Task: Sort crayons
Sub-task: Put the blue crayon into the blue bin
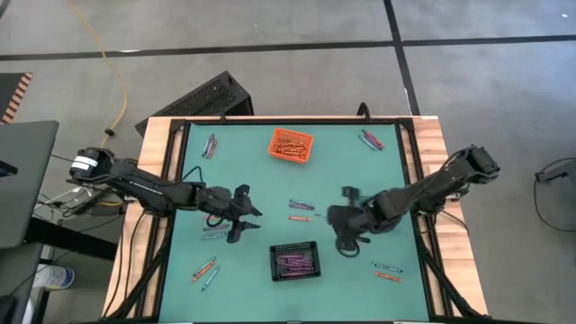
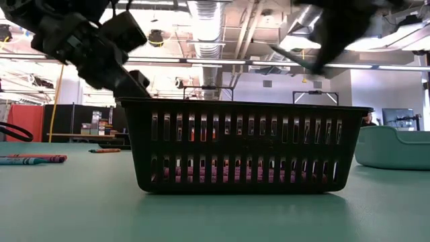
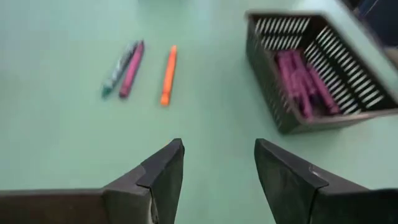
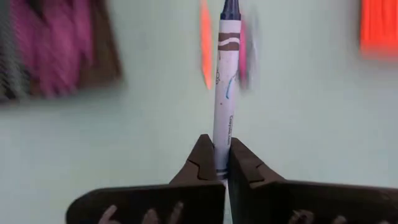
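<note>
Crayons lie scattered on the green table [image 1: 252, 162]. A teal, a magenta and an orange crayon [image 3: 168, 74] lie at the middle [image 1: 301, 210]. My left gripper [image 1: 247, 216] [image 3: 217, 168] hovers open to their left, pointing at them, with nothing between its fingers. My right gripper [image 1: 337, 220] [image 4: 216, 163], to the right of that group, is shut on a crayon with a pale blue wrap and a dark blue tip [image 4: 225, 81]. The black bin [image 1: 295, 261] [image 3: 311, 68] holds purple crayons; the orange bin [image 1: 292, 145] holds orange ones. My right gripper pinches the blue crayon's blunt end [image 4: 221, 163] between its two fingers. The fingers slant down from the table's right side, and the crayon sticks out forward in line with them. Its tip [image 4: 231, 7] points toward the middle crayons, and the crayon hangs clear of the table.
More crayons lie at the far left [image 1: 210, 146], far right [image 1: 369, 139], near left [image 1: 205, 268], near right [image 1: 387, 270] and just below my left gripper [image 1: 214, 232]. A teal bin [image 2: 393, 148] shows at the right of the low view. The table has a black frame around it.
</note>
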Controlling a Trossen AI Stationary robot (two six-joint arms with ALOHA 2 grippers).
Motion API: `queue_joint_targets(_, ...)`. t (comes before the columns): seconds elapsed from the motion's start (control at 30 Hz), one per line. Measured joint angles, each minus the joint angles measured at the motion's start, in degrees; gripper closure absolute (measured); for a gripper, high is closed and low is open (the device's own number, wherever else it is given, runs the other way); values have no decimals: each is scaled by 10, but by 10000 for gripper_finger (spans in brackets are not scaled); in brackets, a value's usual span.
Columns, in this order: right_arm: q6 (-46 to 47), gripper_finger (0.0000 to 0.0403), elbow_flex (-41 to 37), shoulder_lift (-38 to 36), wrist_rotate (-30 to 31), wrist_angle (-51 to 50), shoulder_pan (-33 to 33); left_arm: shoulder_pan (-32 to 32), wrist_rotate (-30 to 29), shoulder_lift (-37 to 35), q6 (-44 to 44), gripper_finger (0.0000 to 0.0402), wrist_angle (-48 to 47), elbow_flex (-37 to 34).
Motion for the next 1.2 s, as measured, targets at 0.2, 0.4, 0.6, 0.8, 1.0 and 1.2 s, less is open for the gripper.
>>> queue_joint_targets(0.2, 151, 394, -37, -3, -18, -132, 39, -4, -27, 50, 7, 216, 39, 0)
queue_joint_targets(0.4, 153, 394, -92, -3, -49, -150, 57, -4, -27, 75, 7, 216, 63, 0)
queue_joint_targets(0.6, 160, 394, -121, -3, -46, -173, 54, -4, -26, 75, 4, 216, 62, 0)
queue_joint_targets(0.8, 203, 394, -124, -3, -46, -223, 54, -4, -26, 75, 4, 216, 63, 0)
queue_joint_targets(1.0, 217, 384, -124, -3, -44, -250, 60, -4, -26, 75, 3, 216, 62, 0)
queue_joint_targets(1.2, 187, 351, -124, -3, -44, -247, 59, -4, -26, 75, 5, 216, 62, 0)
